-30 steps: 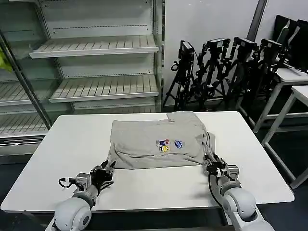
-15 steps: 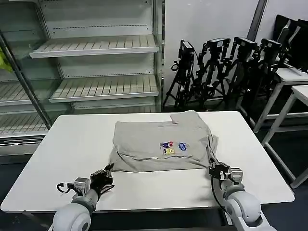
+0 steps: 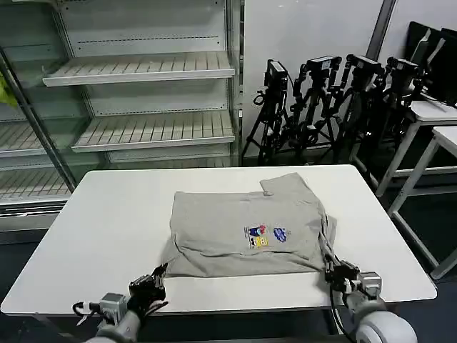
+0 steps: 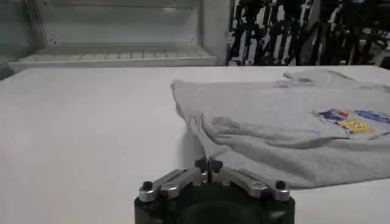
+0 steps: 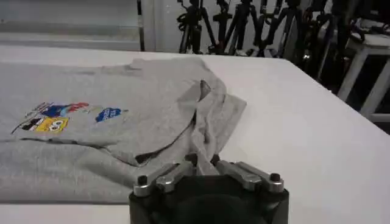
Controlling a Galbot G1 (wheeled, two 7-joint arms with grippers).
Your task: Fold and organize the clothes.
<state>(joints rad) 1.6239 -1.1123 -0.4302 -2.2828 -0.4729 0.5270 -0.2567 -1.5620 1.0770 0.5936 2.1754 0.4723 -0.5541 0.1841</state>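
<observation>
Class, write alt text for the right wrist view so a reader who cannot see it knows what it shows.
A light grey cotton T-shirt with a small red, blue and yellow chest print lies folded on a white table, its near corner pinched in the right tool, whose fingers are closed on the cloth. Black camera tripods stand beyond the table's far edge.

the t-shirt (image 3: 246, 232) was light grey, with a small chest print (image 3: 265, 235) in red, blue and yellow toward 4 o'clock on its front. it lay on a plain white table (image 3: 100, 221). the left gripper (image 4: 208, 165) and right gripper (image 5: 202, 162) were black with silver-grey links. at 12 o'clock the shelving (image 3: 143, 71) was off-white; at 2 o'clock the tripods (image 3: 321, 100) were black.
</observation>
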